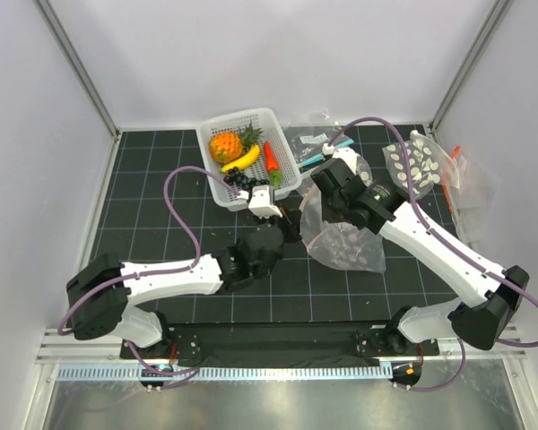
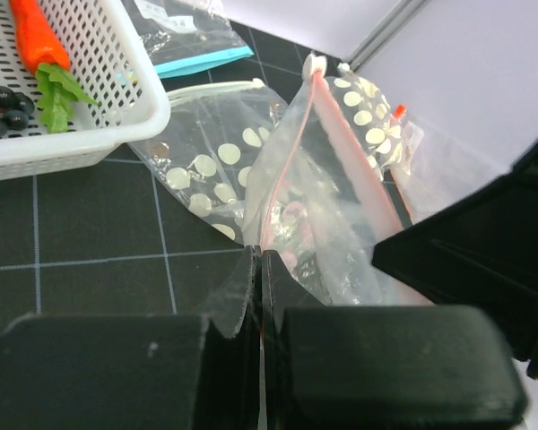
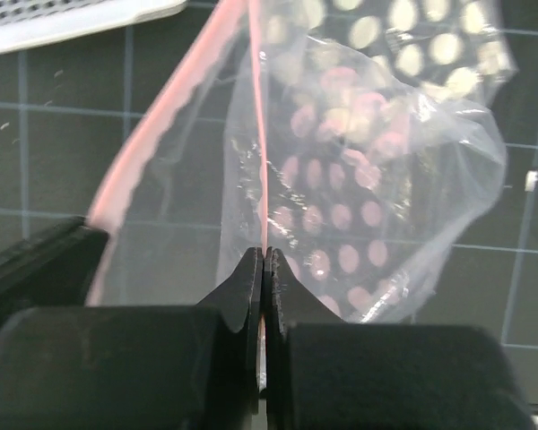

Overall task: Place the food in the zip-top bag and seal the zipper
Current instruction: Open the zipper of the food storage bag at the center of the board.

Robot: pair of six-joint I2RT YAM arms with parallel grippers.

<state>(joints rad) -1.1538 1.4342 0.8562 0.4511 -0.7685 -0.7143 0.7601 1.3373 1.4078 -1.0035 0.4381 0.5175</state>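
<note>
The zip-top bag [image 1: 345, 240], clear with pale dots, is held up off the mat between both arms, right of the white basket [image 1: 285, 152]. My left gripper [image 1: 287, 222] is shut on the zipper, the pink strip [image 2: 285, 170] at its mouth; in the left wrist view the jaws [image 2: 261, 258] pinch it. My right gripper [image 1: 321, 185] is shut on the same strip [image 3: 258, 134], its jaws [image 3: 264, 256] closed on the edge. The mouth gapes between the two strips. The pineapple [image 1: 226, 146], banana [image 1: 243, 159], pepper [image 1: 271, 158] and grapes [image 1: 242, 179] lie in the basket.
A clear bag with a teal strip [image 1: 309, 148] lies right of the basket; it also shows in the left wrist view [image 2: 197, 58]. A white-dotted bag and a clear bag with an orange strip [image 1: 419, 161] lie at the far right. White walls close in the mat on three sides.
</note>
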